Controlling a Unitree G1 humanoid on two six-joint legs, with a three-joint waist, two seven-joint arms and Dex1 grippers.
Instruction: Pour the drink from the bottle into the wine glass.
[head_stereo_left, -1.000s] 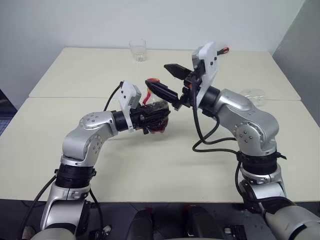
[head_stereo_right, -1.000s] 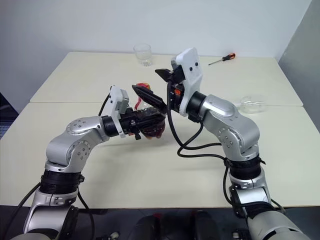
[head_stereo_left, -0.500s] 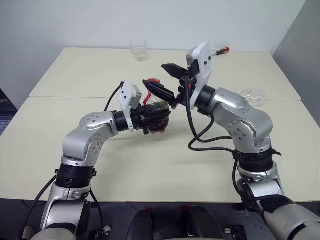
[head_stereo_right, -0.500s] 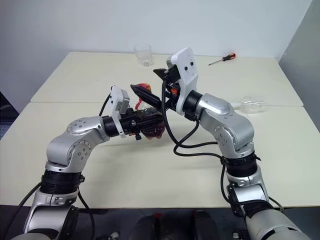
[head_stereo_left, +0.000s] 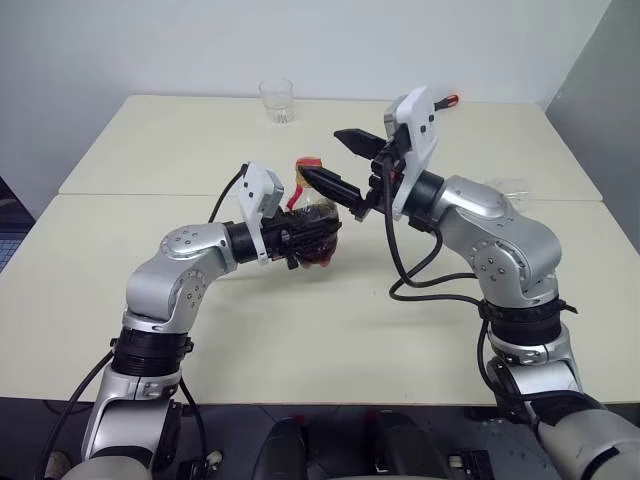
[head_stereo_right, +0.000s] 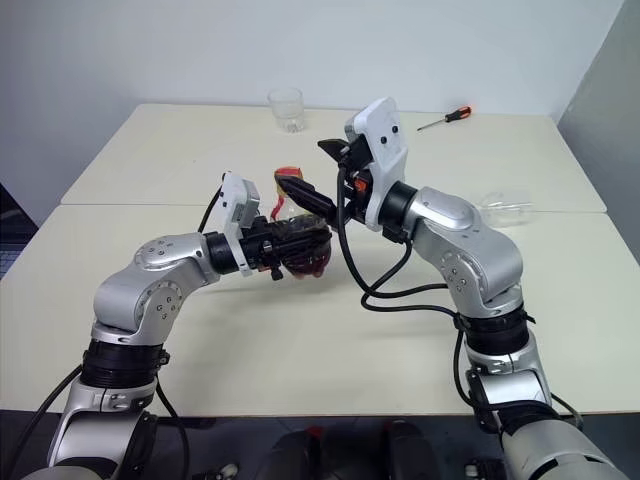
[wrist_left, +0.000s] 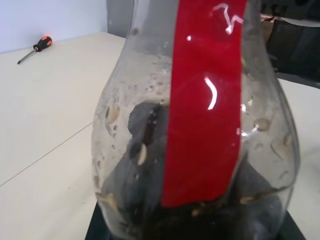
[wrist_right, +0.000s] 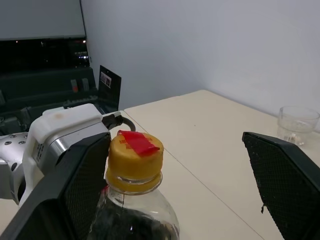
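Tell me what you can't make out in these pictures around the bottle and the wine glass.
- Wine glass: the right arm covers part of it in both eye views; it is lying on its side.
- Bottle: its base is cut off by the right wrist view's edge, and hidden by the left pincer in the eye views.
- Drink level: masked by the red label in the left wrist view.

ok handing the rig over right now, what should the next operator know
Left gripper: shut on the bottle, held upright above the table.
Right gripper: open, fingers either side of the yellow cap, not gripping it.
Wine glass: lying on its side at the table's right, empty.
Done: bottle picked up.
Left: take the cap off, stand the glass up, pour the drink.
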